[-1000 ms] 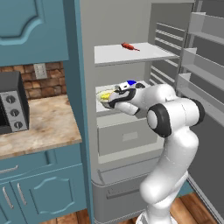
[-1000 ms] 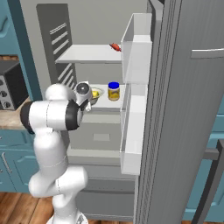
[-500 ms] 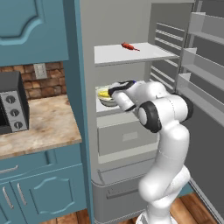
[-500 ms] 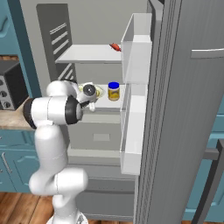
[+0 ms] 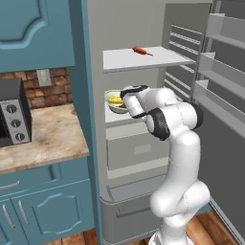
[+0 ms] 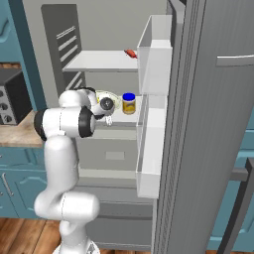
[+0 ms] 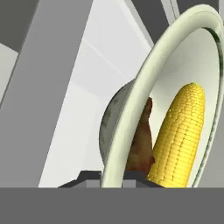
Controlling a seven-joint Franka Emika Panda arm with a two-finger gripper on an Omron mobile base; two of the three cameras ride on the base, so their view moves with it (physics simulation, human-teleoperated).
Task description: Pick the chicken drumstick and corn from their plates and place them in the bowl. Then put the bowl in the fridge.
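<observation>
The end effector (image 7: 113, 174) was clamped on the rim of the bowl (image 7: 131, 113), which carried the corn (image 7: 180, 133) and the chicken drumstick (image 7: 141, 144), over the middle shelf (image 5: 122, 118) inside the fridge (image 5: 143, 28). I judged the last step was in hand; next, lower the bowl and release.

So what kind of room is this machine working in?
A kitchen, by the look of it, though a computer-drawn one: an open steel fridge with white shelves, teal cabinets under a stone-look counter, and a small oven-like appliance against a brick wall.
</observation>
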